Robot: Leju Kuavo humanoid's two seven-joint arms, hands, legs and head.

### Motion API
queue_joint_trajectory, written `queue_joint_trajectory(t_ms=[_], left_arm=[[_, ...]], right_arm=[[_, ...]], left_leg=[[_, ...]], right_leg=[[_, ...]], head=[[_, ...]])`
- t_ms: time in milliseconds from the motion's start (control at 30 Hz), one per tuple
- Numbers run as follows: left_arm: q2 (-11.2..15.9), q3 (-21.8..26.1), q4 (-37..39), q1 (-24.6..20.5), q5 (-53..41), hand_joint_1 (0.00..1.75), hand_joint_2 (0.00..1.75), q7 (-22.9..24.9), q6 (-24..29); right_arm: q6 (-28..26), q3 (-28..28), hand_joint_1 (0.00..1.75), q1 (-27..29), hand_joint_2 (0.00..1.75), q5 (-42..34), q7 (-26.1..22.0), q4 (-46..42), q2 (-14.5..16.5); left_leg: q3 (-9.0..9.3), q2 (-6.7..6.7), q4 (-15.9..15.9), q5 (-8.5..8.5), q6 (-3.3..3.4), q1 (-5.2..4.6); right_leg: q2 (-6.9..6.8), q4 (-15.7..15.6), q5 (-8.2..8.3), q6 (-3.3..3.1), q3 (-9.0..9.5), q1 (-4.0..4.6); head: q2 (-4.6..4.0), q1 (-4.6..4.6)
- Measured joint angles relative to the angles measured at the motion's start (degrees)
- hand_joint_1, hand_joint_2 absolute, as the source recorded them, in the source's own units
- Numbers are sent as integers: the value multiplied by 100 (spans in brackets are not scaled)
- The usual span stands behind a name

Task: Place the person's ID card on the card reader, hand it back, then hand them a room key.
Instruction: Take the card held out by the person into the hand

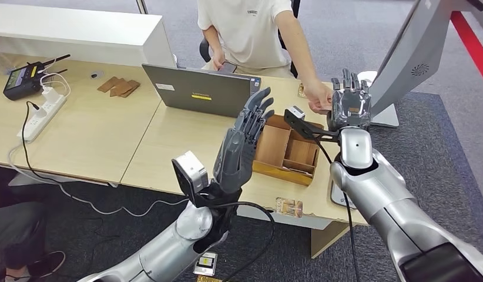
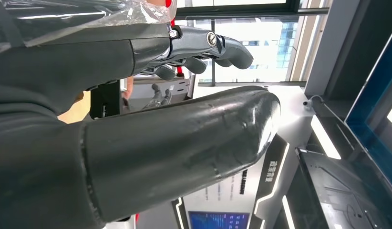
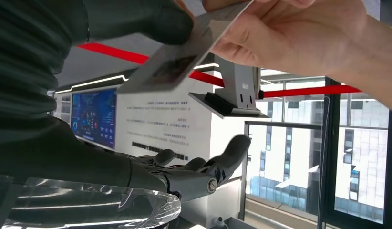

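Handover under way: the robot's left hand (image 1: 242, 141) hovers empty, fingers apart, above the desk (image 1: 168, 141), while farther off its right hand (image 1: 349, 103) and a person's hand (image 3: 299, 36) both grip the ID card (image 3: 180, 59). Room key handover apparently remains.

Grey laptop (image 1: 199, 89); brown tray (image 1: 286, 150); beige desk (image 1: 110, 135).

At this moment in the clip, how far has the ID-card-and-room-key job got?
Nothing in these views shows whether the reader step is done. In hand: a card is held at once by the right hand and the person's hand, so it is a handover, direction unclear. The left hand is raised, holding nothing, over the desk beside the wooden tray. A room key handover may still remain.
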Motion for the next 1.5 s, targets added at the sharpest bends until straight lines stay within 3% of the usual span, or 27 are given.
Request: queue_joint_trajectory(t_ms=[267, 533, 733, 967, 1500], left_arm=[[-10, -2, 49, 4, -52, 0, 0, 0, -26], [-12, -1, 73, 9, -107, 0, 0, 36, -69], [-33, 4, 95, 21, -149, 0, 0, 42, -79], [-30, 31, 100, 50, -209, 0, 0, 49, 57], [181, 63, -106, 261, -333, 0, 0, 271, 534]], right_arm=[[-121, 0, 173, -7, 175, 3, -54, 25, 47], [-189, -2, 158, -73, 175, 2, -98, 54, 93], [-400, -13, 175, -71, 175, -185, -239, 64, 111], [-733, -63, 175, 2, 175, -444, -452, -32, 96], [-491, -193, 175, 685, 175, -646, -244, -803, -716]], left_leg=[[0, 0, 0, 0, 0, 0], [0, 0, 0, 0, 0, 0], [1, 0, 0, 0, 0, 0], [2, 0, 0, 0, 0, 0], [3, -1, 1, 0, 0, 0]], right_leg=[[0, 0, 1, -1, 0, 0], [0, 0, 0, -1, 0, 0], [0, 0, 1, -1, 1, 0], [0, 0, 0, -1, 0, 0], [0, 0, 0, 0, 3, -1]], head=[[0, 0], [0, 0], [0, 0], [0, -1], [0, 0]])
